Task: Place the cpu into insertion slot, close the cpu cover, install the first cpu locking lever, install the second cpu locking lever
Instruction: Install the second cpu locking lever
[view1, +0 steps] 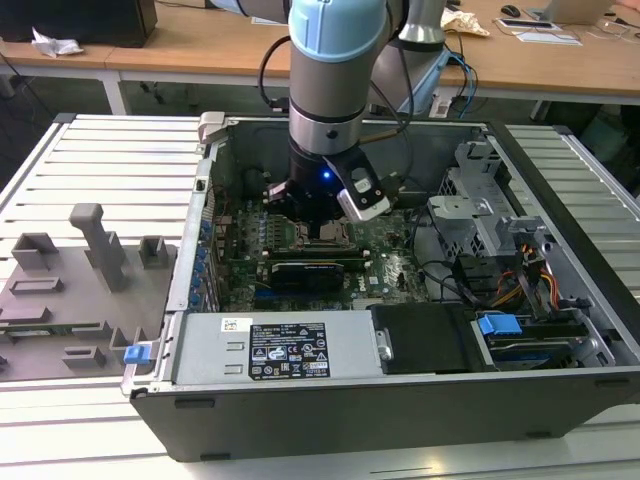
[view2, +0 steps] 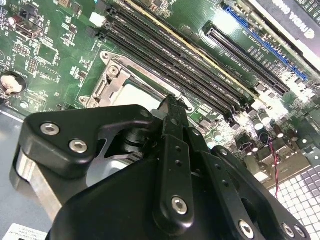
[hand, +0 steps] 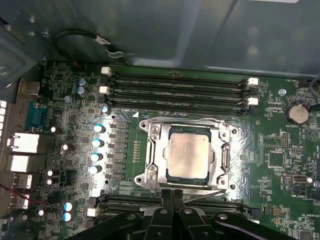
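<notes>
Exterior view: jaws (view1: 322, 232), shut and empty, hover above cpu (hand: 188, 155) seated under cpu cover (hand: 150, 156).

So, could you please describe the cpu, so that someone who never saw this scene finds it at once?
Look inside the open computer case, at the green motherboard. Beside the long black memory slots sits a silvery metal socket frame, the cpu cover. The cpu is the flat, pale beige metal square in its opening, with faint lettering on it.
</notes>
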